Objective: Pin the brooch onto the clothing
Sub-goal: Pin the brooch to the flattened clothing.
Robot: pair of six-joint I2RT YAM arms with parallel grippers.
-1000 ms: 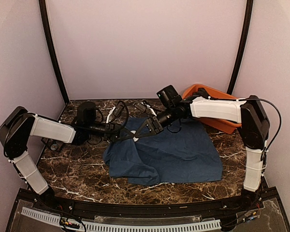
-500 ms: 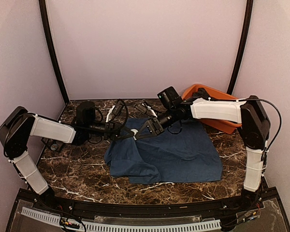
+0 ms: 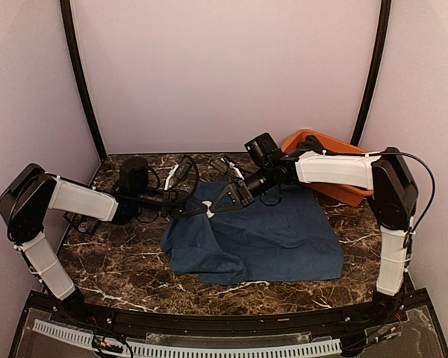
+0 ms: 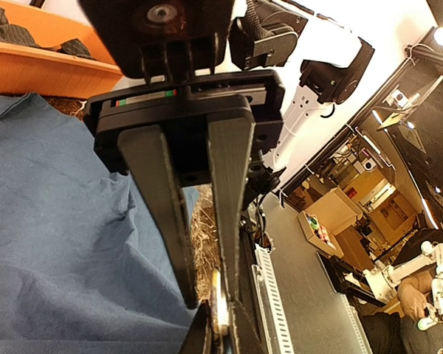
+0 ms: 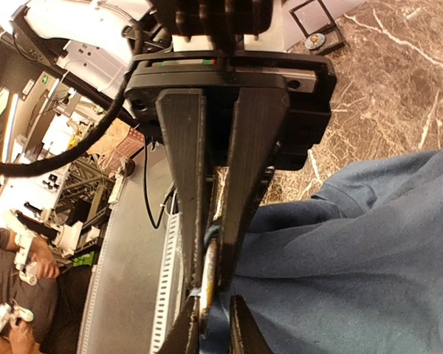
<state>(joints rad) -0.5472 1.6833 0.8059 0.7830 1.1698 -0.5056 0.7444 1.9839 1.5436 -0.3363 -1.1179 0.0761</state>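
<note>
The clothing [image 3: 276, 231], a dark navy T-shirt, lies spread on the marble table, also filling the left wrist view [image 4: 52, 221] and the right wrist view [image 5: 354, 251]. Both grippers meet tip to tip over its back left corner. The brooch [image 3: 209, 213] is a small pale disc, seen edge-on [image 4: 220, 306] [image 5: 210, 276]. My left gripper [image 3: 202, 211] [image 4: 213, 299] is shut on it from the left. My right gripper [image 3: 216, 209] [image 5: 210, 279] is shut on it from the right, with a fold of blue fabric pinched alongside it.
An orange tub [image 3: 336, 186] holding dark cloth stands at the back right, behind the right arm. A black cylinder [image 3: 134, 175] and loose cables [image 3: 183, 170] at the back left are part of the left arm. A small black square pad [image 3: 86, 222] lies near the left edge.
The right gripper's fingers have closed in on the brooch and fabric. Both arms have stayed nearly in place, tips together over the shirt's corner.
</note>
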